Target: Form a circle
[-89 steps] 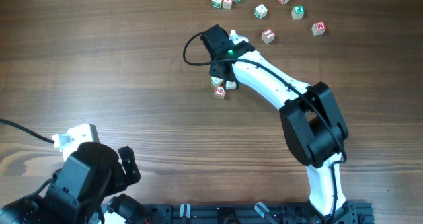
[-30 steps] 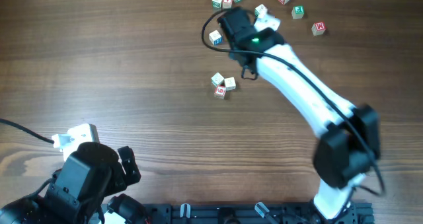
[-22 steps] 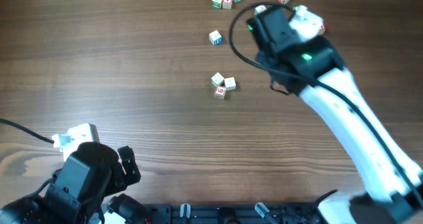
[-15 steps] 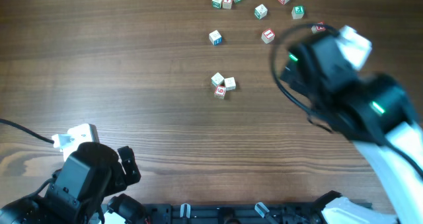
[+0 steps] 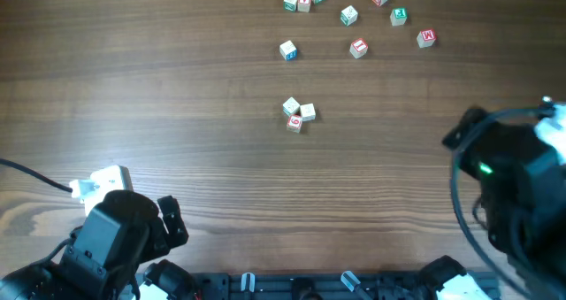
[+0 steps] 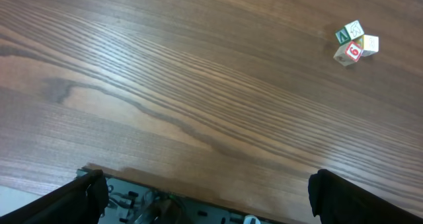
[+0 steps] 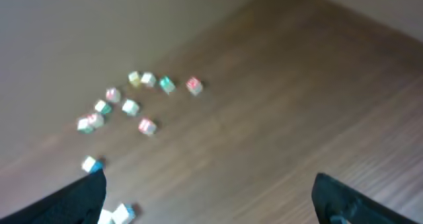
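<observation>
No circle shows on the wooden table. Three small whitish letter cubes with red and green marks sit in a tight clump mid-table, touching one another. The same clump lies far ahead in the left wrist view, and shows blurred at the bottom left of the right wrist view. A lone cube with a blue mark sits apart, further back. My left gripper hangs open and empty over the near table edge. My right gripper is open and empty, high above the table, far from the cubes.
Several more letter cubes lie scattered along the far edge, also seen in the right wrist view. The left arm is folded at the near left corner. The right arm fills the right edge.
The right arm has swung away from the lone cube near the back, over to the right edge and upward. The cubes and the left arm have not moved.
</observation>
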{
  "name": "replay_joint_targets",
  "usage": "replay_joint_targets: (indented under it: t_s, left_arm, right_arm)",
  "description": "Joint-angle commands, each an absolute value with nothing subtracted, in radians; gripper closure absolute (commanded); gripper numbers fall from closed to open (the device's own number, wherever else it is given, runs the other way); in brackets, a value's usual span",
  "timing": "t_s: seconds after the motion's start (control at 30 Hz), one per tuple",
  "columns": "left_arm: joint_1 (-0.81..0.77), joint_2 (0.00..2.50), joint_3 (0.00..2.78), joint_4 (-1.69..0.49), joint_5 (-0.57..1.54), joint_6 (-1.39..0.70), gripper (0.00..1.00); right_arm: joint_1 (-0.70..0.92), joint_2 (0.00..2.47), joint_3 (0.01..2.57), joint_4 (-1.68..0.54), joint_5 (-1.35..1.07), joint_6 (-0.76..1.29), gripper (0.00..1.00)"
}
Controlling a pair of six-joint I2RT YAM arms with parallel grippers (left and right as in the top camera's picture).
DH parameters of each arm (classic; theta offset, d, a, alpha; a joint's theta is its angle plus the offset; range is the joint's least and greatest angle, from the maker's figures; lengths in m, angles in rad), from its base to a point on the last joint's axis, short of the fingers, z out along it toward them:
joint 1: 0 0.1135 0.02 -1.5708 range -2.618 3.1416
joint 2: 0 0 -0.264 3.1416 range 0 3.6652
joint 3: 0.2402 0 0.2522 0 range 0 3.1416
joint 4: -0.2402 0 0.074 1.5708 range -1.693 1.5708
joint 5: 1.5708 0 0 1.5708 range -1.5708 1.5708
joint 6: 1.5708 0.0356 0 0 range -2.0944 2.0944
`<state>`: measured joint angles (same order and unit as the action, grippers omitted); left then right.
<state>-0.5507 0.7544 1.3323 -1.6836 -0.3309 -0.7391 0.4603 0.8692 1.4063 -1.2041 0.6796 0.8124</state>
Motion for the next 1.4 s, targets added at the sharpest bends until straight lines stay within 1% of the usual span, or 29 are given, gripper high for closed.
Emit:
replay_joint_targets:
  t_s: [0.0, 0.03, 0.07, 0.13, 0.17, 0.2, 0.27, 0.33, 0.4, 0.57, 0.73, 1.37]
  left_arm:
    - [-0.546, 0.752, 1.330, -1.684, -0.330, -0.752, 0.00]
    - [-0.546, 0.752, 1.330, -1.684, -0.330, -0.752, 0.00]
    - [-0.546, 0.752, 1.330, -1.684, -0.330, -0.752, 0.00]
    - [-0.546, 0.752, 1.330, -1.684, -0.330, -0.752, 0.00]
    - [-0.546, 0.752, 1.330, -1.684, -0.330, -0.752, 0.00]
    - [-0.546, 0.752, 1.330, -1.684, -0.330, -0.752, 0.00]
    - [-0.546, 0.752, 1.330, -1.684, -0.330, -0.752, 0.00]
    - [-0.546, 0.752, 1.330, -1.684, -0.330, -0.752, 0.00]
    - [-0.546, 0.752, 1.330, -1.684, -0.330, -0.752, 0.00]
    - [-0.546, 0.752, 1.330, -1.684, -0.330, -0.752, 0.00]
    - [-0.546, 0.752, 1.330, -1.684, -0.330, -0.752, 0.00]
    - [-0.540, 0.743, 1.330, -1.684, -0.333, -0.731, 0.00]
  right_arm:
    - [0.309, 0.670, 1.125, -0.816, 0.366, 0.306, 0.00]
    - [0.243, 0.603, 1.011, -0.657, 0.224, 0.199, 0.00]
    - [0.182, 0.543, 0.920, -0.550, 0.138, 0.155, 0.00]
    - [0.069, 0.417, 0.720, -0.325, 0.020, 0.160, 0.00]
    - [0.035, 0.360, 0.641, -0.238, -0.017, 0.160, 0.00]
    - [-0.002, 0.264, 0.518, -0.104, -0.063, 0.160, 0.00]
    - [-0.027, 0.108, 0.349, 0.046, -0.086, 0.179, 0.00]
    - [-0.032, 0.008, 0.241, 0.105, -0.041, 0.243, 0.00]
    - [-0.041, 0.013, 0.150, 0.189, -0.007, 0.323, 0.00]
    - [-0.054, 0.003, 0.004, 0.218, 0.030, 0.371, 0.00]
    - [-0.087, 0.003, 0.005, 0.006, 0.023, 0.356, 0.00]
    - [-0.080, 0.014, 0.005, 0.006, 0.000, 0.348, 0.00]
